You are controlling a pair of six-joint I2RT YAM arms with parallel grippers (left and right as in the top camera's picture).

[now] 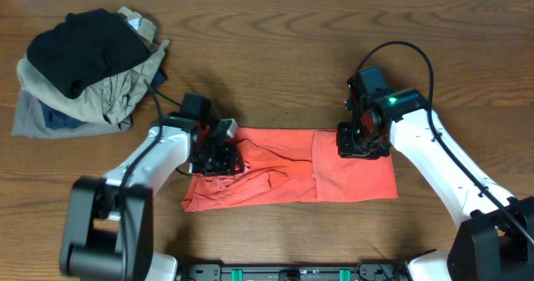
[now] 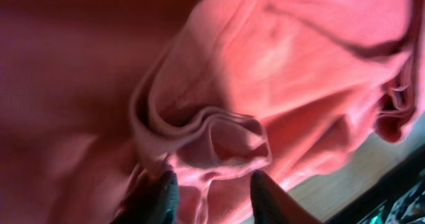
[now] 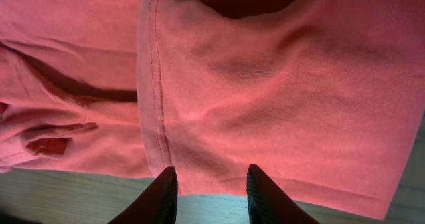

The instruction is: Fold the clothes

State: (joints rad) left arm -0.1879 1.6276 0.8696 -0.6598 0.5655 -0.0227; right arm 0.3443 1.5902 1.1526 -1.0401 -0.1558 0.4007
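The clothes are one red-orange T-shirt (image 1: 284,177), folded into a long band across the middle of the table, smooth on the right and rumpled on the left. My left gripper (image 1: 219,158) sits on its rumpled left end. In the left wrist view the left gripper (image 2: 212,177) stands open, with a bunched fold of the shirt (image 2: 279,64) lying loosely between the fingers. My right gripper (image 1: 363,141) is at the far edge of the right end. Seen from the right wrist, the right gripper (image 3: 211,171) is open above the shirt's (image 3: 279,84) edge, next to a stitched hem (image 3: 154,84).
A heap of other clothes lies at the back left: a black garment (image 1: 79,47) on top of khaki (image 1: 117,93) and grey-blue pieces (image 1: 42,118). The wooden table (image 1: 275,56) surrounds the shirt. The arms' mounting rail (image 1: 300,273) runs along the front edge.
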